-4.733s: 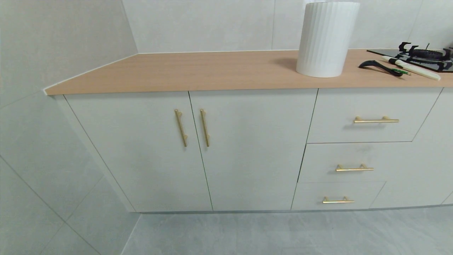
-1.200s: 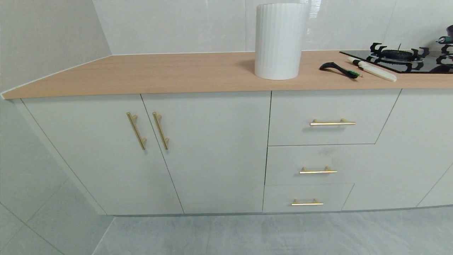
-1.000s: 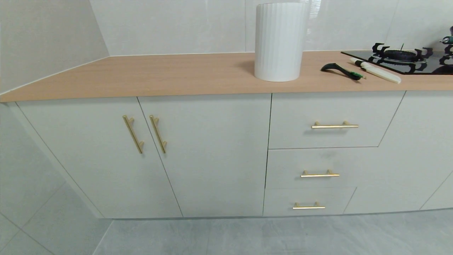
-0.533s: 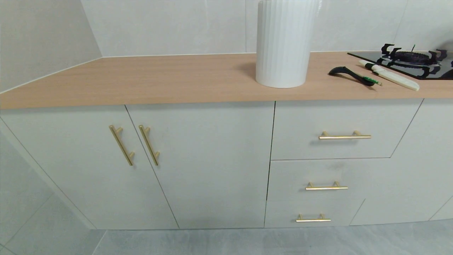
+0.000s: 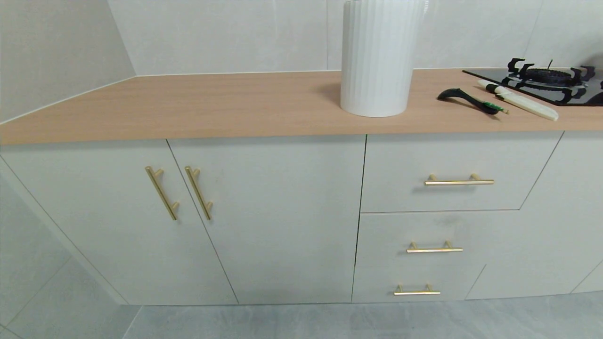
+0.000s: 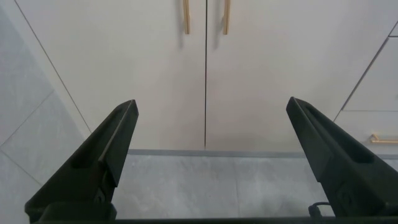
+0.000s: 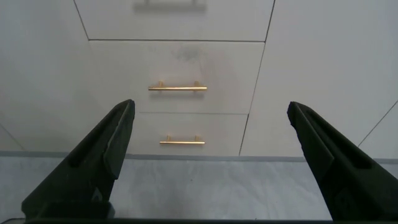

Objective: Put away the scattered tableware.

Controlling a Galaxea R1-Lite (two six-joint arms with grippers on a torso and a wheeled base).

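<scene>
Right pincer (image 7: 209, 107) faces drawers (image 7: 177, 71), ladle (image 5: 460, 97) up on countertop (image 5: 212, 103).

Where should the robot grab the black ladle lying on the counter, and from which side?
By its slim handle, from above, closing across it: the black ladle lies flat on the countertop, and the white knife lies close beside it.

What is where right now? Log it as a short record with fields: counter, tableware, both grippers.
counter: wooden countertop, over shut cabinet doors and drawers
container: white ribbed container, upright on the countertop
tableware: black utensil and cream utensil, lying close together right of the container, by the stove
left gripper: open, empty, facing the cabinet doors
right gripper: open, empty, facing the drawers
</scene>
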